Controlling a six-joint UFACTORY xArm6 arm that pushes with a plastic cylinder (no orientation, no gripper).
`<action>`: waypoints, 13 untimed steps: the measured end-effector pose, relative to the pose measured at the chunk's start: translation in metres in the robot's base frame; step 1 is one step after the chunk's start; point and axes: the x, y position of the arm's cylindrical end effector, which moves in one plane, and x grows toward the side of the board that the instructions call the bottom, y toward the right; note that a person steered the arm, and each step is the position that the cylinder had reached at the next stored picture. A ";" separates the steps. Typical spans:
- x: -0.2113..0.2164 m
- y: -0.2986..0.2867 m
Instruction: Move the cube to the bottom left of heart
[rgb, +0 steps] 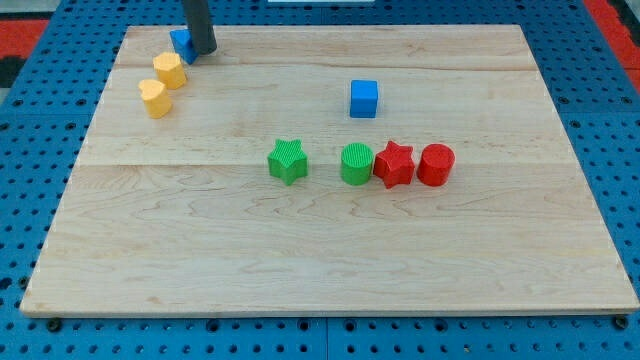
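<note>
The blue cube sits on the wooden board, right of centre near the view's top. The yellow heart lies at the upper left, with a yellow hexagonal block touching it just above and to the right. My tip is at the upper left, against the right side of a second blue block that the rod partly hides; its shape looks triangular. The tip is far left of the blue cube and up and right of the heart.
A green star lies near the board's middle. To its right stand a green cylinder, a red star and a red cylinder in a close row. A blue pegboard surrounds the board.
</note>
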 end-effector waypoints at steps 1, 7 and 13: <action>0.000 -0.001; 0.087 0.245; 0.114 0.097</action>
